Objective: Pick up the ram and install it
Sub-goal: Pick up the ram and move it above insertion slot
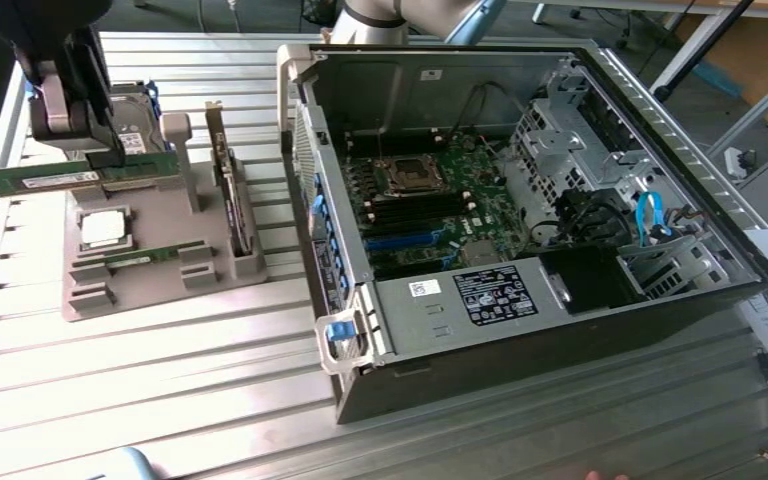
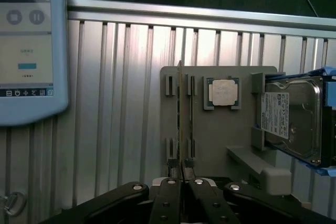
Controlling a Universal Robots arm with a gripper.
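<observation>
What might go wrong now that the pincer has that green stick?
The pincer grips the ram only by its thin faces, so it may slip or tilt. The upright expansion card stands near it and might get knocked. The memory slots lie deep inside the computer case, so the stick may strike a wall.

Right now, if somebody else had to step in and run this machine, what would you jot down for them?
Tool: shut on the ram, pinching the thin green stick by its edge.
Where things are: the ram is held level over the gray holder at the exterior view's left, well apart from the open computer at the right.
Done: the ram is gripped and seems lifted off the holder.
Left: the ram is not yet in the computer; nothing has been seated on its board.
</observation>
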